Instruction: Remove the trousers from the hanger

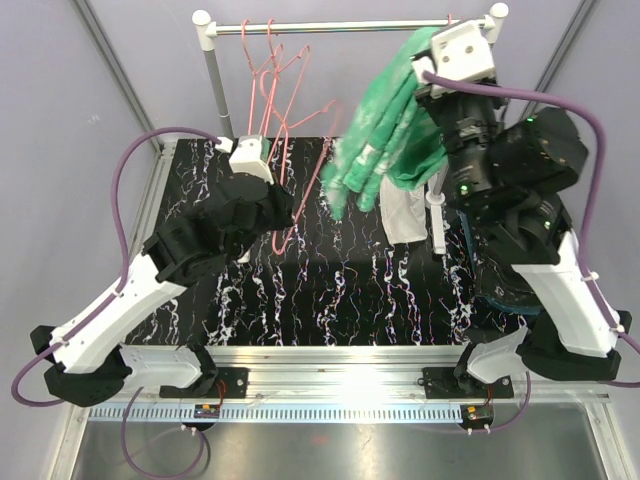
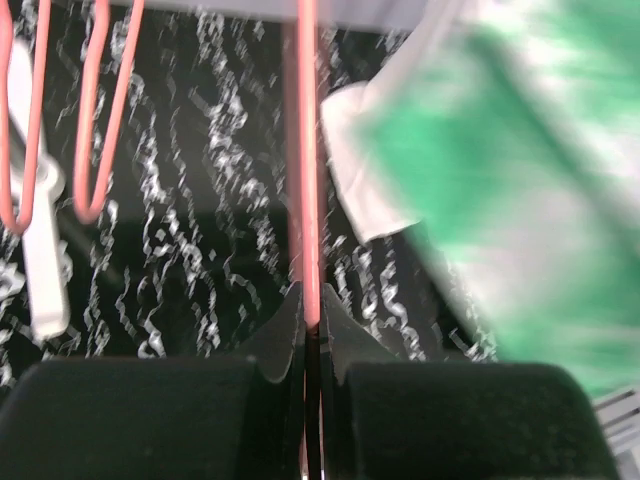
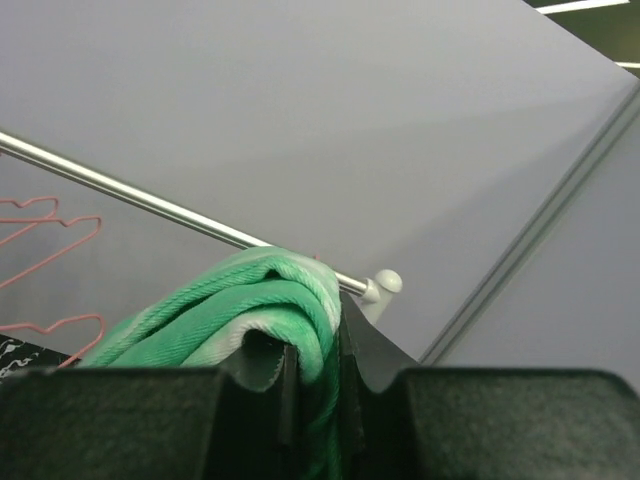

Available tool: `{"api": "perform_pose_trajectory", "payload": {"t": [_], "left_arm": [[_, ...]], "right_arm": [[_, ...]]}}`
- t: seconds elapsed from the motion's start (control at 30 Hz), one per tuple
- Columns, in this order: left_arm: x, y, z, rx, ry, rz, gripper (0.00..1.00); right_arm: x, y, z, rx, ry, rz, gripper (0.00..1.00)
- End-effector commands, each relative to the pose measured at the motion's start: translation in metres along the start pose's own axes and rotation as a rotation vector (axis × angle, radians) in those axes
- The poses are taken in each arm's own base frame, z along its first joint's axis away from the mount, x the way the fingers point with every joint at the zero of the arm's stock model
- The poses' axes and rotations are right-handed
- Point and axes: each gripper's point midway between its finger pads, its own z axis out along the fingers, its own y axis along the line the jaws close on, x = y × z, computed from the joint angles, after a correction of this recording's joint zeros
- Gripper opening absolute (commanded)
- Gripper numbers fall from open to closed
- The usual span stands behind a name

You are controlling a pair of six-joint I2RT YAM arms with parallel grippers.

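Your right gripper pinches a fold of the green-and-white tie-dye trousers, which are raised beside the right end of the rail. Your left gripper is clamped on a pink hanger wire lower down. The pull-off seems under way. Next, draw the cloth clear of the wire.

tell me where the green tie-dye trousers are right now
Top view, upper right: the green-and-white trousers hang near the right end of the rail, pinched in the right claw, to the right of the pink hangers.
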Motion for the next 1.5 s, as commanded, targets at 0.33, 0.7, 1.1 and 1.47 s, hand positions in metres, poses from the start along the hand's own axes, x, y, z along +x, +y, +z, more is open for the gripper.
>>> {"api": "perform_pose_trajectory", "payload": {"t": [0.33, 0.7, 1.1, 1.47], "left_arm": [[-0.010, 0.027, -0.021, -0.040, -0.060, 0.039, 0.00], [-0.007, 0.016, -0.022, 0.027, -0.044, 0.050, 0.00], [-0.001, 0.009, -0.022, 0.084, -0.024, 0.083, 0.00], [0.047, -0.011, -0.006, 0.218, 0.081, 0.064, 0.00]], "right_arm": [[0.011, -0.131, -0.058, 0.330, 0.082, -0.026, 0.00], [0.114, -0.142, -0.093, 0.512, 0.397, -0.316, 0.00], [0.229, -0.179, -0.138, 0.789, 0.747, -0.465, 0.00], [0.243, -0.196, -0.246, 0.894, 0.924, -0.546, 0.00]]}}
